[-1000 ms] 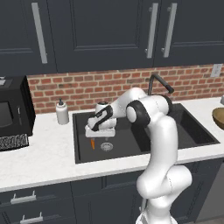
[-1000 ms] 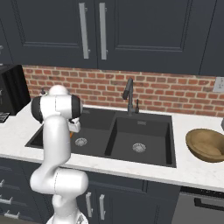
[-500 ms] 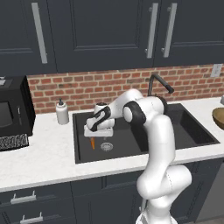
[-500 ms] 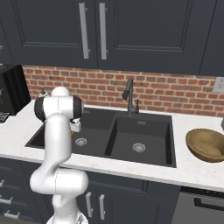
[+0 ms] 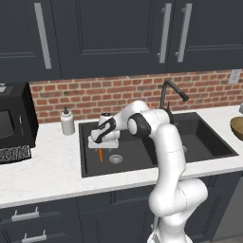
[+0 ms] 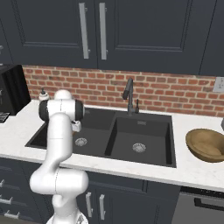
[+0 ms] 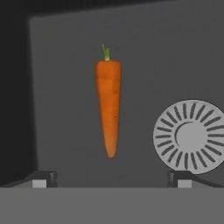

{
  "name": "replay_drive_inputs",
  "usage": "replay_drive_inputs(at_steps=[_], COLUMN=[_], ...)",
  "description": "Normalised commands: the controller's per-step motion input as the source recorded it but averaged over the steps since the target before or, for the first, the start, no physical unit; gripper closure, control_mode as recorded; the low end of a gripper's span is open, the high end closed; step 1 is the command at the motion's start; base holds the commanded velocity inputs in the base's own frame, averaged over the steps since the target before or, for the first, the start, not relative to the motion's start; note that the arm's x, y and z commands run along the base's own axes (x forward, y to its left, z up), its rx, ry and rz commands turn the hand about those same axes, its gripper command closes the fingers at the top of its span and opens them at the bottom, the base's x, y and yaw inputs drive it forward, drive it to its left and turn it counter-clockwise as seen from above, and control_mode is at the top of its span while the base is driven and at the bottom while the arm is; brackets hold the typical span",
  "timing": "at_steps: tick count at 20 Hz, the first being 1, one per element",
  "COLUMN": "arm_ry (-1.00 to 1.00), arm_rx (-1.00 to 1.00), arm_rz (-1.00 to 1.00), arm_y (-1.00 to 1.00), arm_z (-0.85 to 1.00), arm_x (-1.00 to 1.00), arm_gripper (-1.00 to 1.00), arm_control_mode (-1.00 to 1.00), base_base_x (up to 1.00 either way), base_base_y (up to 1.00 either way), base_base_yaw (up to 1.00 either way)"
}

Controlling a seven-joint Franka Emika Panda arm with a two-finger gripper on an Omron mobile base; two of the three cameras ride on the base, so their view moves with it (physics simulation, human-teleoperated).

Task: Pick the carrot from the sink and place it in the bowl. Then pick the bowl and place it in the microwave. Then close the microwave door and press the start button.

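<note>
The gripper has sunk lower, jaws spread, carrot lying centred ahead: descend straight, then clench mid-body.

The carrot is seen lying in the left basin of the sink, just beside the drain. The gripper is placed directly above the carrot — jaws spread wide, apart from it. The bowl is set on the tabletop, right of the sink — well apart from the carrot.
</note>
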Motion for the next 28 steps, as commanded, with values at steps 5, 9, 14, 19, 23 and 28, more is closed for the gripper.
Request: replay_drive_inputs(at_steps=[5, 9, 14, 19, 23, 28], arm_ry=[0.00, 0.00, 0.00, 0.00, 0.00, 0.00], arm_rx=[0.00, 0.00, 0.00, 0.00, 0.00, 0.00], arm_rz=[0.00, 0.00, 0.00, 0.00, 0.00, 0.00], arm_y=[0.11, 0.00, 0.00, 0.00, 0.00, 0.05], arm_z=[-0.27, -0.33, -0.34, -0.37, -0.38, -0.31], arm_x=[0.38, 0.28, 0.16, 0.18, 0.15, 0.03], arm_gripper=[-1.00, -1.00, -1.00, -1.00, -1.00, 1.00], arm_control_mode=[-1.00, -1.00, -1.00, -1.00, -1.00, -1.00], base_base_x=[0.00, 0.00, 0.00, 0.00, 0.00, 0.00], base_base_y=[0.00, 0.00, 0.00, 0.00, 0.00, 0.00], base_base_yaw=[0.00, 0.00, 0.00, 0.00, 0.00, 0.00])
